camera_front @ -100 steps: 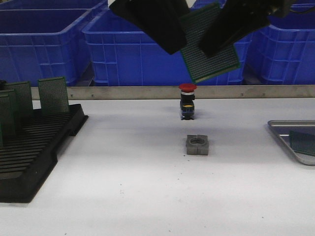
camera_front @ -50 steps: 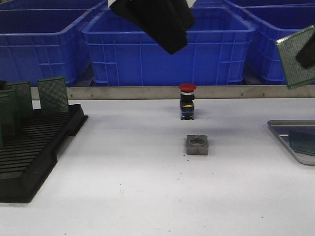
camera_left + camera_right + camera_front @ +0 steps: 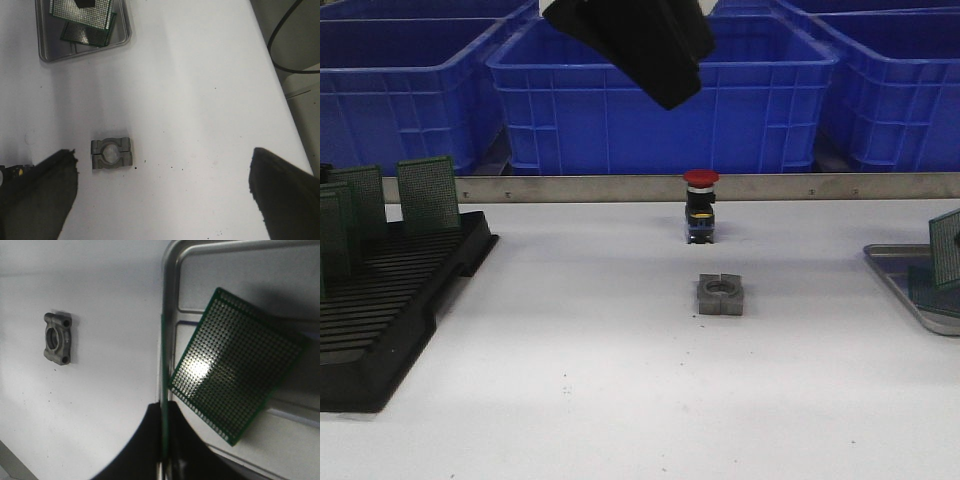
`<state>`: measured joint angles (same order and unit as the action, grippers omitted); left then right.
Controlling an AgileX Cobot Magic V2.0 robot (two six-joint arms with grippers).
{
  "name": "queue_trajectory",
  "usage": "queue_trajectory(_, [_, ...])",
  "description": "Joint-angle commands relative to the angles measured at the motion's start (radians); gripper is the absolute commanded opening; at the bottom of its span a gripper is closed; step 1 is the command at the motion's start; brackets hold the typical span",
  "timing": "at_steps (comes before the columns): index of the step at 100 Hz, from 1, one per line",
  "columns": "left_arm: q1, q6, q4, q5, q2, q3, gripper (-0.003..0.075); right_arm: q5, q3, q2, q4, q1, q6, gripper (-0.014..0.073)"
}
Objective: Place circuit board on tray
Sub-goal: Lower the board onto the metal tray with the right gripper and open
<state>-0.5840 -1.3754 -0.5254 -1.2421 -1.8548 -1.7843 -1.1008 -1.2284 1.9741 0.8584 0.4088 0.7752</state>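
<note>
We're at the drop-off: right claw [image 3: 165, 475] pinches the board [image 3: 163, 390] edge-on right over the tray [image 3: 240, 255] rim, above another board [image 3: 235, 365]. Next, lower and release. Left claw [image 3: 165, 195] hangs wide open.

Tray [image 3: 905, 262]: cut by the right edge in the front view; its far part is out of the right wrist view.
Held circuit board [image 3: 947, 247]: only its left strip shows in front; seen edge-on from the right wrist.
Right tool [image 3: 165, 455]: fingertips hidden, grip blurred.
Left tool [image 3: 162, 192]: fingers out of focus.
Black rack [image 3: 390, 300]: left part cut off.
</note>
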Motion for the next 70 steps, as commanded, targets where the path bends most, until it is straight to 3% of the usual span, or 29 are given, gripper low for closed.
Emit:
queue_trajectory(1, [-0.005, 0.012, -0.055, -0.029, 0.053, -0.027, 0.0636, -0.02, -0.026, -0.035, 0.053, 0.005, -0.003, -0.0028])
queue_trajectory(11, [-0.005, 0.014, -0.055, -0.029, 0.053, -0.027, 0.0636, -0.007, -0.026, -0.034, 0.053, 0.005, -0.004, 0.0055])
queue_trajectory(35, [-0.005, 0.016, -0.055, -0.029, 0.053, -0.027, 0.0636, 0.021, -0.026, -0.033, 0.053, 0.005, -0.004, 0.0416])
queue_trajectory(44, [-0.005, 0.017, -0.055, -0.029, 0.053, -0.027, 0.0636, 0.034, -0.026, -0.033, 0.053, 0.005, -0.004, 0.0459])
queue_trajectory(70, [-0.005, 0.065, -0.055, -0.019, 0.053, -0.027, 0.0636, 0.059, -0.028, -0.041, 0.053, 0.005, 0.005, 0.046])
